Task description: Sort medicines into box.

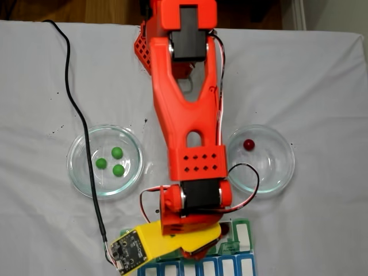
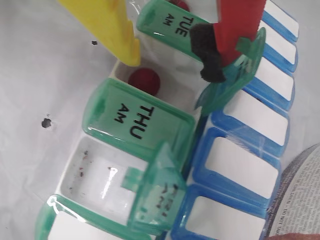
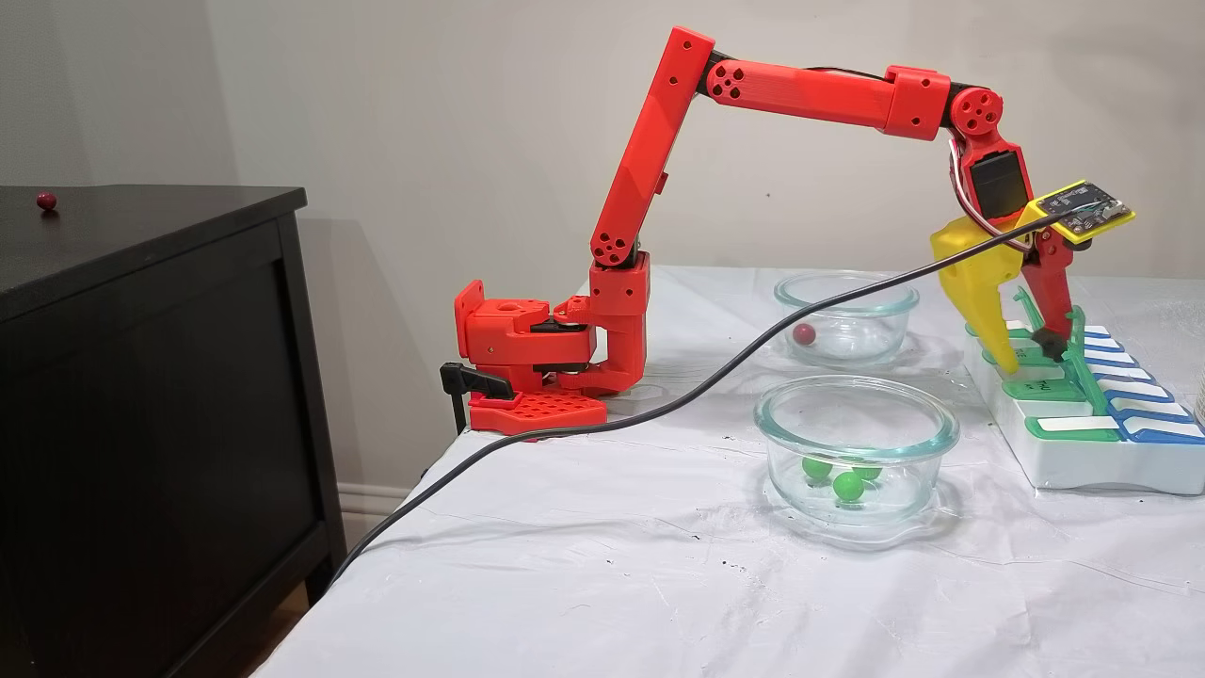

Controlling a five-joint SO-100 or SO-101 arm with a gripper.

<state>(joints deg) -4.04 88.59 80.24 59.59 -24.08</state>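
The end effector [image 2: 175, 60] is hanging spread open over the box [image 3: 1064, 461], its yellow finger [image 2: 112, 30] and red finger [image 2: 232, 25] straddling an uncovered compartment between the TUE lid [image 2: 172, 22] and THU lid [image 2: 135, 117]; it is gripping nothing; a red ball [image 2: 144, 81] is lying in that compartment, just below the yellow tip and clear of both fingers, so the drop seems done; the step is best finished by lifting straight up, since the red finger's dark pad [image 2: 209, 50] is sitting close against a raised lid [image 2: 235, 75] and may be touching it, though the wrist view is too tight to be sure; any sideways drag could flip a lid or shift the box; another red ball [image 1: 248, 144] is waiting in the dish [image 1: 284, 172] on the right in the fixed view from above, and three green balls [image 1: 112, 161] are sitting in the left dish [image 1: 77, 172] on the counter [image 1: 322, 86].
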